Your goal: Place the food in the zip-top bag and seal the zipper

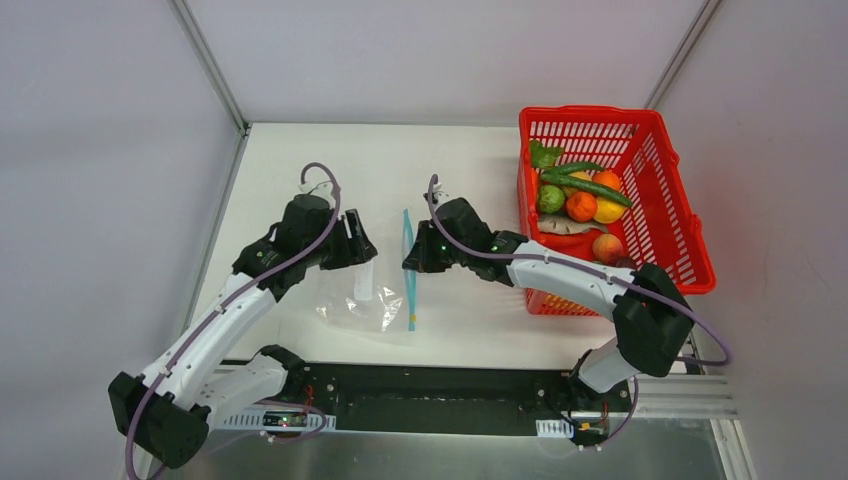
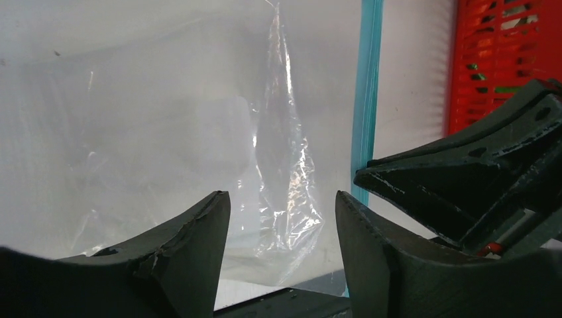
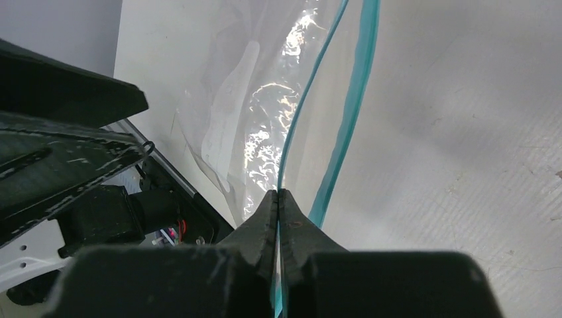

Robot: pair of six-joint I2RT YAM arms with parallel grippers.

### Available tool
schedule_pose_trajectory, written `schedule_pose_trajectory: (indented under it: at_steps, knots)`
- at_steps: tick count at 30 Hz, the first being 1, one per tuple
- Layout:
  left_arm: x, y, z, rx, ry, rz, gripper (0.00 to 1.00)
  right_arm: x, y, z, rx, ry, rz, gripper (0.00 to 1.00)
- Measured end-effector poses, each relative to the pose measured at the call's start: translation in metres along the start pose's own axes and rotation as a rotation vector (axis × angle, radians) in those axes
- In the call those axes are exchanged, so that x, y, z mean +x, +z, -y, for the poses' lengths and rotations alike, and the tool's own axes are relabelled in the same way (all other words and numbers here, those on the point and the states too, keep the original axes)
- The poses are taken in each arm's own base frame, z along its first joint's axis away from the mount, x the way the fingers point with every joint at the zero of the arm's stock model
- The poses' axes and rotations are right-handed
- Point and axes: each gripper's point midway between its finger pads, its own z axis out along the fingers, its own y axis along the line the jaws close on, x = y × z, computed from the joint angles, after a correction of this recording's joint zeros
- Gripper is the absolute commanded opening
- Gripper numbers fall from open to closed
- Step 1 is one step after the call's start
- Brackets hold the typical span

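One white table (image 1: pixel 470 170) is being shown from above, with two arms mounted at its near edge. One red mesh basket (image 1: pixel 680 215) is being seen at the right side of the table. The food (image 1: pixel 581 206) is all being held inside it: two orange balls, one lime-green ball, one peach ball, one yellow piece, one red piece and two long green pods are being counted. The pieces are overlapping, so an exact total cannot be told.

One zip-top bag (image 1: pixel 350 305) is being held up by its zipper over the table between the two grippers, well apart from the basket and with no food in it. One white label patch (image 2: pixel 225 132) is being seen through the plastic.

The zipper (image 1: pixel 410 290) is being shown as two teal lips, parted. One lip is being pinched by the right gripper (image 3: pixel 278 199), its fingers pressed together on the strip. The left gripper (image 2: pixel 281 205) is being held at the bag's opposite side with fingers spread apart – nothing is being clamped between them.
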Motion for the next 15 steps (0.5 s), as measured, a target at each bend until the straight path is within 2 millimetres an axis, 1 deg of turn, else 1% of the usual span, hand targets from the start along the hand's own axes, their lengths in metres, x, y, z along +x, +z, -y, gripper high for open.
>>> schedule_pose_trajectory:
  at_steps: [4, 12, 15]
  knots:
    - [0.009, 0.011, 0.015, 0.005, 0.026, -0.055, 0.58, 0.006, -0.005, -0.004, -0.011, -0.021, 0.009, 0.0]
    - [0.005, 0.022, 0.045, 0.059, 0.034, -0.053, 0.58, 0.003, -0.006, -0.01, -0.028, -0.041, 0.04, 0.0]
    - [0.009, 0.028, 0.051, 0.069, 0.044, -0.064, 0.57, 0.002, -0.009, -0.011, -0.042, -0.045, 0.053, 0.0]
